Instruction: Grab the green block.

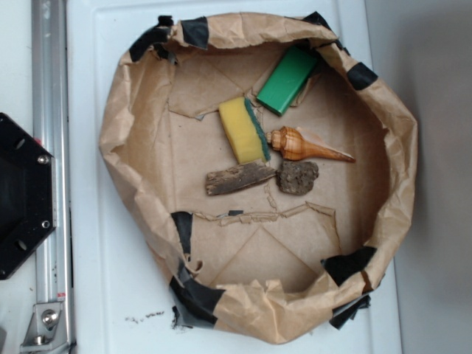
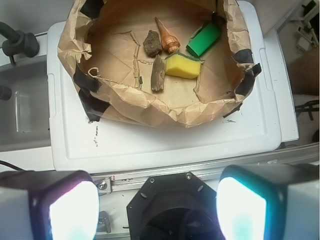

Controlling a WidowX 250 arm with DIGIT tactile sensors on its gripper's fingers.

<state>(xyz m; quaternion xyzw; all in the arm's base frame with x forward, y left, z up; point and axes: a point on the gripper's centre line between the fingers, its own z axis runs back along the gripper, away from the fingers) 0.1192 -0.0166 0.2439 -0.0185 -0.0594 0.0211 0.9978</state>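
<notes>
The green block (image 1: 287,80) (image 2: 204,39) is a smooth bright-green bar lying flat inside the brown paper basin (image 1: 122,133) (image 2: 67,47), against its far wall. Just beside it rests a yellow sponge (image 1: 243,130) (image 2: 182,66) with a dark-green edge. In the wrist view my gripper (image 2: 157,207) hangs high over the robot's black base, well short of the basin, open wide, its two glowing pads (image 2: 75,210) far apart and holding nothing. The exterior view does not show the gripper.
Also in the basin: an orange-brown seashell, a strip of bark (image 1: 237,178) (image 2: 158,73) and a dark rough rock (image 1: 297,177) (image 2: 152,43). The basin sits on a white lid (image 1: 118,295) (image 2: 150,145). A metal rail (image 1: 50,110) and the black base (image 1: 22,195) (image 2: 170,207) lie alongside.
</notes>
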